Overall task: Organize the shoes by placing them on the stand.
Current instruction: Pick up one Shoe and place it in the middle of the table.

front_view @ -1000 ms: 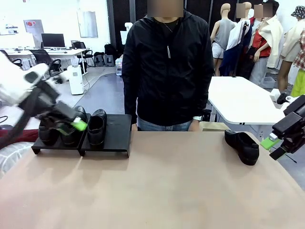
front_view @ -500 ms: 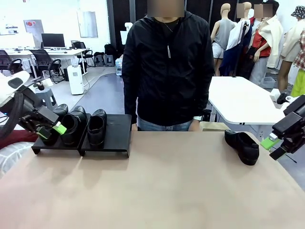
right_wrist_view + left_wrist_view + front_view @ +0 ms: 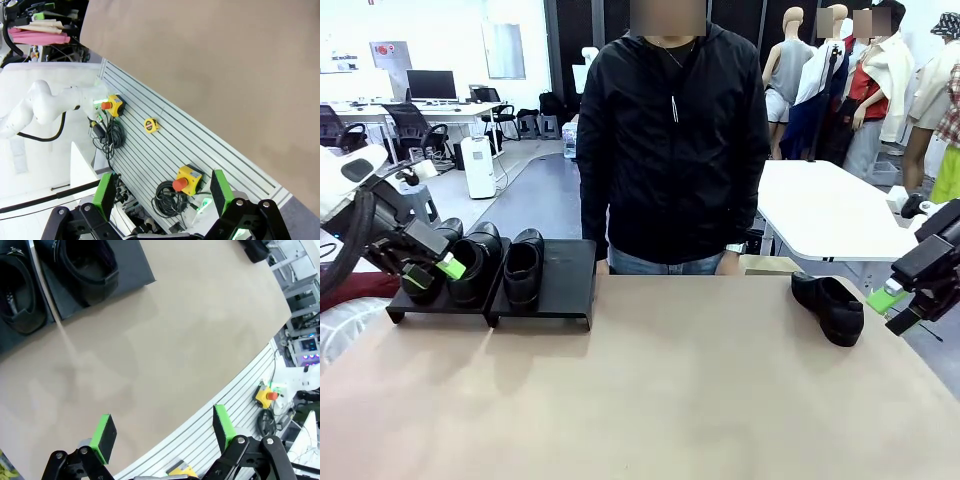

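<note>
Black on black at the left of the table (image 3: 650, 400): hard to separate the shoes from the stand beneath them. Leftmost shoe (image 3: 432, 262) partly covered in the front view by the left gripper (image 3: 428, 272), with only its top and heel end readable. Beside it, second shoe (image 3: 472, 265) on the same left platform (image 3: 415, 313), heel toward the robot. Third shoe (image 3: 522, 268) on the inner half of the right platform (image 3: 565, 290), with the outer half bare. Fourth shoe (image 3: 828, 307) alone on the tan tabletop near the right edge, well apart from the stand, just beside the right gripper (image 3: 903, 305).

Seen from the left wrist, two shoes cut off at the top-left corner, openings showing; a dark tip of the fourth shoe (image 3: 255, 249) clipped at the top edge. Left gripper (image 3: 162, 432) spread wide over bare tabletop, green pads (image 3: 105, 432) apart, grasping nothing.

Right gripper (image 3: 161, 192) likewise spread and empty, pads well apart, aimed past the table edge at a slatted surface with yellow emergency-stop boxes (image 3: 187, 180) and coiled cable; far details too small to read.

Person (image 3: 670, 140) in a black jacket at the far side, hands hidden behind the table edge.
</note>
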